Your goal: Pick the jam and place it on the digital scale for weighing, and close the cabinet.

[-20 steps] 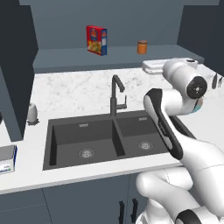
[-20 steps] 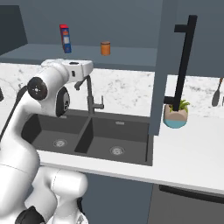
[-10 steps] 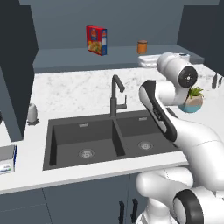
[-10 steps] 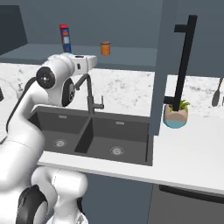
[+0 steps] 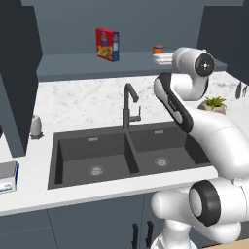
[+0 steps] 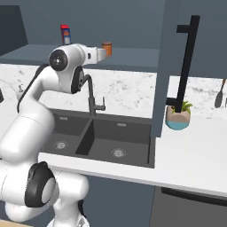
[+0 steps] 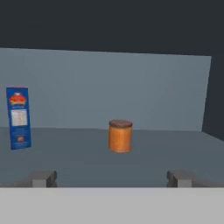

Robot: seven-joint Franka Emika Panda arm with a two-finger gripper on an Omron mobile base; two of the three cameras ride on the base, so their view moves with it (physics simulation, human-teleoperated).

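Spread wide and empty, the two-finger gripper [image 7: 111,177] faces the small orange-brown jam jar with its darker lid [image 7: 120,136], which stands upright on the grey cabinet shelf [image 7: 175,148], apart from both fingertips [image 7: 43,178]. A red-and-yellow carton box [image 5: 107,44] stands well to its side.

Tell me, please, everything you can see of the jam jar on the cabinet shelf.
The jam is a small orange-brown cylindrical jar with a darker brown lid, glossy-looking and closed. It stands upright on the grey shelf inside the open cabinet, apart from the carton box farther along the shelf. Nothing touches it but the shelf. The open end effector faces it, its fingertips short of the jar.
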